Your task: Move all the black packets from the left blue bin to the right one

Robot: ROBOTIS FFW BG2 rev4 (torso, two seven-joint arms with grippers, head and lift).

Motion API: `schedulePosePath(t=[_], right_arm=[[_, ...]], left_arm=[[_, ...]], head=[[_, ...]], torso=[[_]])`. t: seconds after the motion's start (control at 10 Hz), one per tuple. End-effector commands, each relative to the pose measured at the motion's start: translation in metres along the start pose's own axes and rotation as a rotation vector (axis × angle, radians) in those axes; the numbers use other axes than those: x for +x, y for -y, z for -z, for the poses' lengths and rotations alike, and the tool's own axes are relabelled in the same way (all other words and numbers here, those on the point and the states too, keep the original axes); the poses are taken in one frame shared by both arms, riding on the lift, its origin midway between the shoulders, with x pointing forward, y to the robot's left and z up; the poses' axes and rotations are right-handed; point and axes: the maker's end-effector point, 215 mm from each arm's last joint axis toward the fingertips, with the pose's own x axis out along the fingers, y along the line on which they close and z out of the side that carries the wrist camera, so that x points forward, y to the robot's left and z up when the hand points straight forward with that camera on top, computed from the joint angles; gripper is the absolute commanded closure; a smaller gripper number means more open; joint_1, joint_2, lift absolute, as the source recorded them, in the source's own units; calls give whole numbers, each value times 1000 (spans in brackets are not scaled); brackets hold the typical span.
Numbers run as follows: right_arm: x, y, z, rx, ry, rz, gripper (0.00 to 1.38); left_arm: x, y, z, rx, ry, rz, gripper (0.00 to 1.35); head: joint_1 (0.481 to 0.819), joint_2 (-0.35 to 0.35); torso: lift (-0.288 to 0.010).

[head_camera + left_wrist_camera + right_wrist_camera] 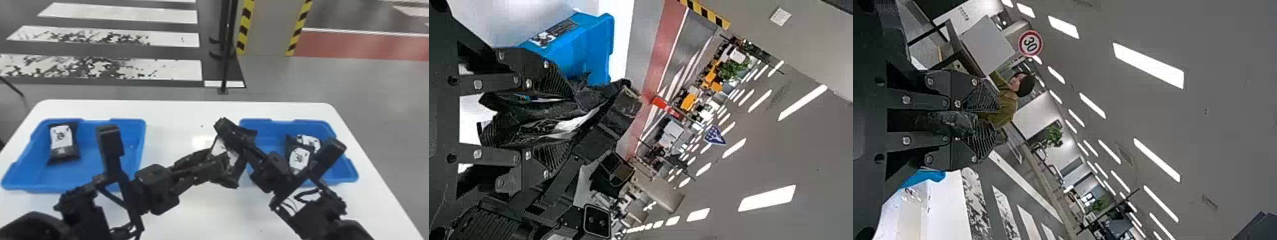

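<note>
Above the table's middle, the left gripper (213, 159) and right gripper (237, 135) meet at a black packet (234, 162) with a white label. In the left wrist view the left gripper (561, 117) stands open, fingers spread on either side of the crumpled packet (541, 122). The right gripper (988, 121) is shut on the packet (948, 121) in the right wrist view. One packet (63, 140) lies in the left blue bin (89, 178); others (300, 158) lie in the right blue bin (265, 143), partly behind the right arm.
A white table (178, 121) carries both bins, with a gap between them under the grippers. The forearms reach in over the near side, crossing the bins' inner parts. A dark post (225, 70) stands beyond the far edge.
</note>
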Motion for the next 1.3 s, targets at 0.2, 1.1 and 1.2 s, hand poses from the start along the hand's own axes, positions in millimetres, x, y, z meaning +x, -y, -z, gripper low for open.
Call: schedulePosePath(t=[0.2, 1.1, 1.2], right_arm=[[-10, 75, -25, -60, -9, 109, 1276], [-85, 216, -76, -366, -79, 502, 93], [-102, 180, -85, -460, -53, 510, 124]], left_arm=[[-18, -21, -7, -15, 47, -56, 170], [-116, -105, -14, -4, 98, -353, 170], [-136, -127, -18, 26, 94, -431, 170]], head=[[695, -106], [695, -175], [695, -162]], torso=[[-140], [-140], [-140]])
